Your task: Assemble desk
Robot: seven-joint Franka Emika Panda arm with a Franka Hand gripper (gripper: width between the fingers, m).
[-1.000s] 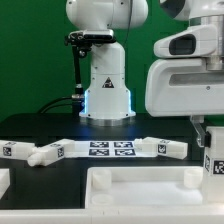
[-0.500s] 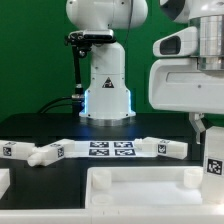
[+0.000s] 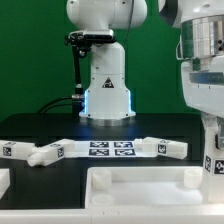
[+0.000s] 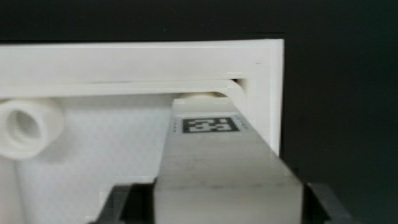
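White tabletop panel (image 3: 140, 186) lies on the black worktop (image 3: 60, 173) in the exterior view, loose legs (image 3: 22, 151) beyond it. At the wrist, the end effector (image 4: 214, 205), partly closed, clamps a tagged leg (image 4: 214, 155) reaching the panel's corner.

The desk leg (image 4: 217, 165) fills the pincer (image 4: 217, 205). Just ahead, the tabletop panel (image 4: 143, 58) rim bars passage, with open bench (image 4: 178, 20) beyond it.

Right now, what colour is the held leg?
The leg is white with a black-and-white square tag; clearest in the wrist view.
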